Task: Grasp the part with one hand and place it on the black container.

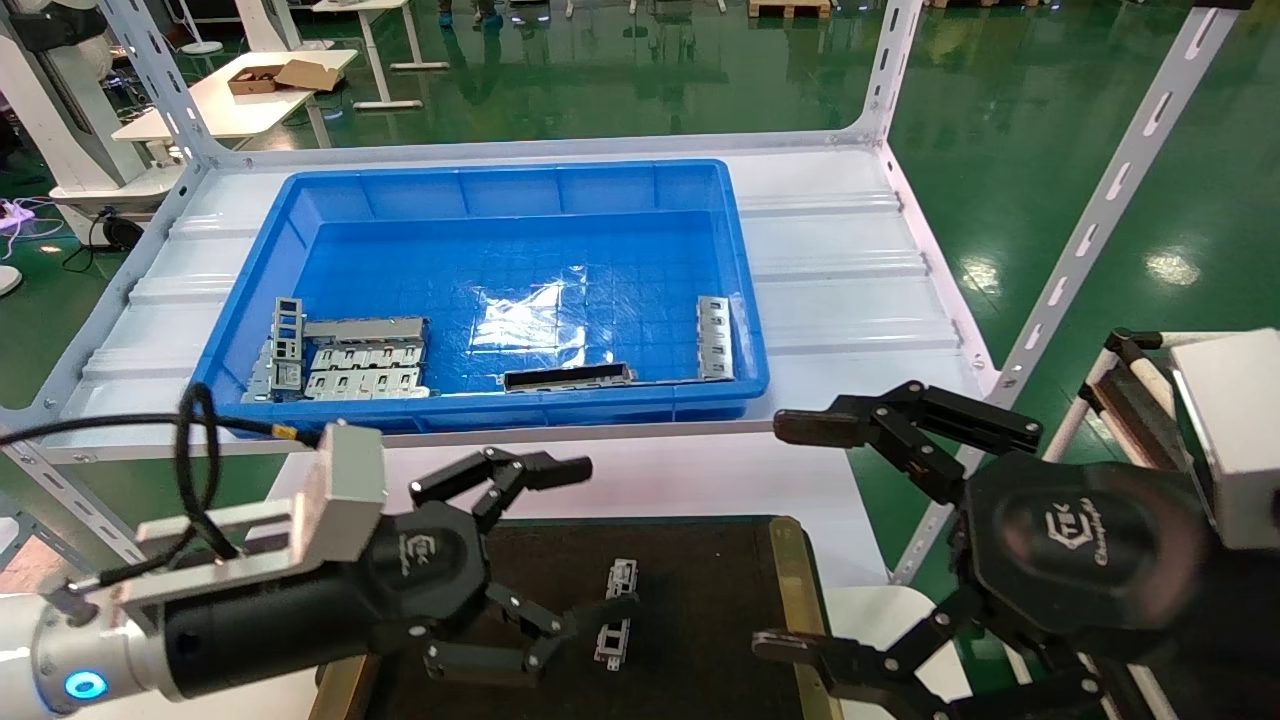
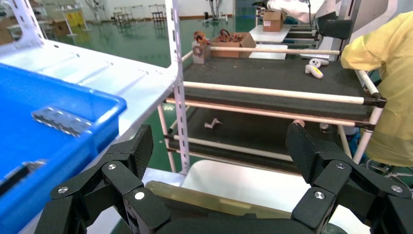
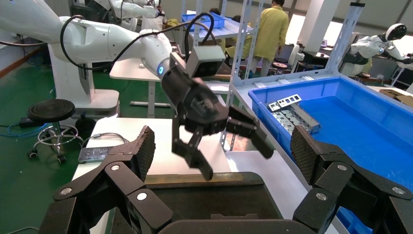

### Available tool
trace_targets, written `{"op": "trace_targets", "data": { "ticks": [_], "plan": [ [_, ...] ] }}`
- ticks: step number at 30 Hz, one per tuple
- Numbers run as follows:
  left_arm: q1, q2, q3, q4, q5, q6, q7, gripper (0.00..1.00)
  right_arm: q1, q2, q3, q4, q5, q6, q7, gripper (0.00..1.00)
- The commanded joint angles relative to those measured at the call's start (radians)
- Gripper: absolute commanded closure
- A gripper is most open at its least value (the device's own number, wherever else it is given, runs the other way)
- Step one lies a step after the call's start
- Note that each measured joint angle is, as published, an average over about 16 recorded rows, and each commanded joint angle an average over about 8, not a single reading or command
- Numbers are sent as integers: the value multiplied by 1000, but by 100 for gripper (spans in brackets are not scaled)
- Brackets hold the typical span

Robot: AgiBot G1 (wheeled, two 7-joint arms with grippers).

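The left hand (image 1: 545,560), the one on the white arm with the blue light, hangs over the black container (image 1: 700,570) with its fingers spread apart and nothing between them. Its lower fingertips sit just beside a small silver-grey part (image 1: 615,615) that lies on the container's dark surface, slightly past the middle, on the side away from the hand. I'd judge the fingers are splayed like that because the part is flat on the tray and free of any grip: either just set down or about to be taken, and I can't say which.

The part looks like a short slotted bar, possibly two short pieces lying end to end; that is hard to settle from where the head camera looks. Its long axis runs from the container's near edge towards the blue bin (image 1: 480,190) beyond it, roughly parallel to the brass-coloured strip (image 1: 792,600) on the container's right side.

More silver slotted pieces (image 1: 350,355) rest in the bin's near left corner, another (image 1: 713,337) against its right wall, and a dark long bar (image 1: 568,377) along its near wall.

The right hand (image 1: 850,530) hovers off the container's right edge, fingers wide and holding nothing, seemingly waiting.
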Motion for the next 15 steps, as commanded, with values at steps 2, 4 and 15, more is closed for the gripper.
{"op": "trace_targets", "data": {
  "ticks": [2,4,15],
  "plan": [
    [-11,-8,-12,1,-14,9,0,0,0,0,0,0,0,0,0,0],
    [-17,-11,-16,0,-18,13,0,0,0,0,0,0,0,0,0,0],
    [-30,-15,-26,-5,-31,20,2,0,0,0,0,0,0,0,0,0]
  ]
}}
